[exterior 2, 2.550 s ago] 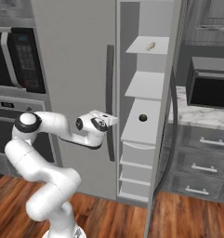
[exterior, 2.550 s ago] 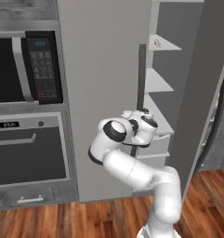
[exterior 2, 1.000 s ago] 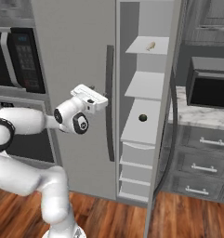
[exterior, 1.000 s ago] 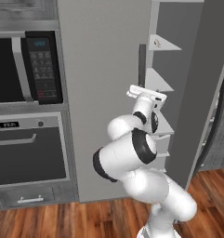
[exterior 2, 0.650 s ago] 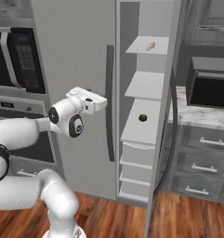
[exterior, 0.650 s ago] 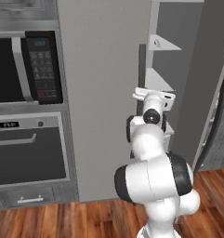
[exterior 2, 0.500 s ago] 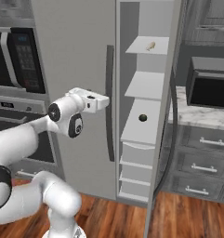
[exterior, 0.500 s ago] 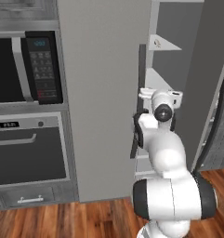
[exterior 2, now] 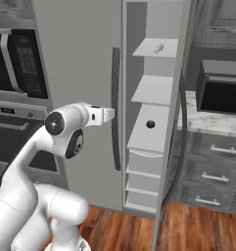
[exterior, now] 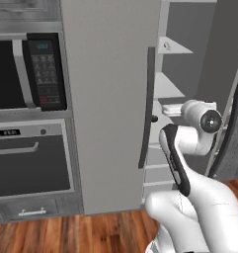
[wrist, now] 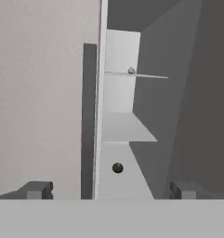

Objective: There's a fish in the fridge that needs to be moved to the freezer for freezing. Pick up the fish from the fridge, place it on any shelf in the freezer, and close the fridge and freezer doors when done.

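One door left: the fish (exterior 2: 158, 48) lies on the freezer's (exterior 2: 153, 117) top shelf (exterior 2: 151, 51). Our pincer (wrist: 111, 189) hangs open beside the freezer; next we must swing the freezer door (exterior 2: 180, 117) shut.

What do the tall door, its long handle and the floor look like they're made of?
The closed fridge door looks like matte grey painted metal, flat and glare-free, though it could be plastic. Its vertical handle looks like darker grey metal or plastic with a satin finish. The floor looks like polished reddish-brown wood, judging by its plank seams and grain.
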{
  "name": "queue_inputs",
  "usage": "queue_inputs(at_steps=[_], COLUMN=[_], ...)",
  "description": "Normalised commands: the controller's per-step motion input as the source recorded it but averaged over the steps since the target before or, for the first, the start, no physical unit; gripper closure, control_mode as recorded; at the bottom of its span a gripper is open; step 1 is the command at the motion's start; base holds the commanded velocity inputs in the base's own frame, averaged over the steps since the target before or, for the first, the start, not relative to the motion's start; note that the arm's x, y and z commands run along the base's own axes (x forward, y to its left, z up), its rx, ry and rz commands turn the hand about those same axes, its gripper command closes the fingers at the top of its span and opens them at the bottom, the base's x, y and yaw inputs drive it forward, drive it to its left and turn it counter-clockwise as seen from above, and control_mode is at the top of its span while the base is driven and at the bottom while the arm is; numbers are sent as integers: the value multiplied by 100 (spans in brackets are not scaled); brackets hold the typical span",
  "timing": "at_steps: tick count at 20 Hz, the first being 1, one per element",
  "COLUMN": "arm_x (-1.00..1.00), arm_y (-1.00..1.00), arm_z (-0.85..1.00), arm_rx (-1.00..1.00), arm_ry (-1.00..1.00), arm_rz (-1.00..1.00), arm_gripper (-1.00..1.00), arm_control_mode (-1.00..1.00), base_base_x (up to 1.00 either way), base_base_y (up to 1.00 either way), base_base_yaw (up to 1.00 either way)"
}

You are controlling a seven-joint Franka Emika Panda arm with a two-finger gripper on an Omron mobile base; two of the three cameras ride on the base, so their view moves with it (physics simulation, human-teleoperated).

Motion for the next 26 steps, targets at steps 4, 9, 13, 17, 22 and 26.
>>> queue_inputs(at_steps=[4, 9, 13, 17, 22, 26], arm_x=[-75, -83, -100, -77, -18, 0], arm_y=[7, 0, -4, -16, -28, -57], arm_z=[9, 3, 15, 5, -28, -31], arm_rx=[0, 0, 0, -2, -2, 0], arm_ry=[1, 7, 0, 0, -11, -19], arm_rz=[12, 13, 8, 7, 12, 14], arm_gripper=[-100, -100, -100, -100, -100, -100], arm_control_mode=[-100, -100, -100, -100, -100, -100], base_base_x=[0, 0, 0, 0, 0, 0], base_base_y=[0, 0, 0, 0, 0, 0], base_base_yaw=[0, 0, 0, 0, 0, 0])
